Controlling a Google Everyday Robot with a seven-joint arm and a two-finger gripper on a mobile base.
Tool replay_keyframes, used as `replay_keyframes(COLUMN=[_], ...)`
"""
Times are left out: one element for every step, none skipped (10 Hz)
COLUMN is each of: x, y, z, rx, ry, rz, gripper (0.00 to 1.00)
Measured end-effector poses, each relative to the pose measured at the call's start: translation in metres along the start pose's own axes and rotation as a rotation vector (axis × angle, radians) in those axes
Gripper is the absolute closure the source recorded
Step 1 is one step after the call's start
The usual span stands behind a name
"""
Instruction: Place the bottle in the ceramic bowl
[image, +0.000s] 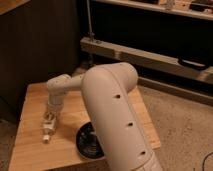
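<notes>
Gripper (52, 115) hangs low over the wooden table (30, 145), pointing down, with the bottle (47, 134) seemingly pinched upright between its fingers, cap end lowest. Ceramic bowl (89, 146) sits off to the gripper's right, slightly nearer the camera, partly hidden behind the arm: a short sideways carry, I'd judge.

Gripper (52, 115), lower left of frame: cream-white, same as the arm (112, 112); bottle (46, 136) beneath it: white, pale cap; ceramic bowl (90, 142), lower centre: glossy black, grey sheen inside; table (30, 150): light honey wood, plain grain; floor (180, 125), right: speckled grey-beige.
</notes>
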Motion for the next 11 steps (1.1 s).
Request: replay_keyframes(x=[0.0,0.0,0.0,0.002,0.002,0.001,0.003,0.004,0.006,0.009,0.012], y=[-0.001,-0.001,-0.002,-0.002,-0.002,-0.002,-0.007,-0.012,-0.016,-0.018,-0.022], z=[0.0,0.002,0.006,0.006,0.005,0.003,-0.002,-0.01,-0.031,-0.05,-0.066], rx=[0.0,0.012,0.026,0.029,0.029,0.022,-0.02,-0.061,-0.138,-0.193,-0.23], ry=[0.0,0.006,0.013,0.015,0.014,0.014,0.026,0.033,0.037,0.038,0.038], rz=[0.002,-0.001,-0.005,-0.008,-0.008,-0.013,-0.013,-0.01,-0.007,-0.012,-0.012], gripper=[0.57,0.57,0.57,0.61,0.71,0.82,0.92,0.97,1.0,1.0,1.0])
